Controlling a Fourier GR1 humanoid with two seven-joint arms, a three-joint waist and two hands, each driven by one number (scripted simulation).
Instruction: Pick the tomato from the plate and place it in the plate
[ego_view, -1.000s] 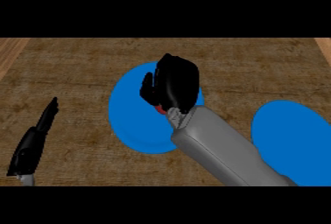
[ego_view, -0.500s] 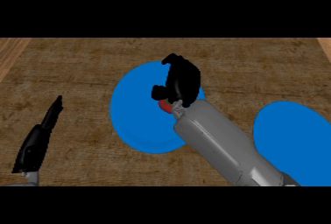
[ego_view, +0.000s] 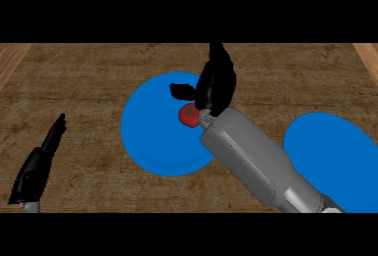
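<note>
Tomato (ego_view: 189, 115) sits on the centre plate (ego_view: 151, 145), at the heel of your right hand (ego_view: 214, 85), thumb side. Fingers are straight, thumb spread wide, holding nothing. The 1 relation to watch: the tomato lies wrist-ward, not under the fingertips. Right plate (ego_view: 332, 160) is well apart. Left hand (ego_view: 37, 167) rests open at the left edge, farther off.

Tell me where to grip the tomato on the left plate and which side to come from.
Grip the tomato across its round middle, thumb on one side, fingers on the other. Come from above: it is a ball lying on the flat blue plate, so its sides should be reachable. The right hand hovers open by it.
</note>
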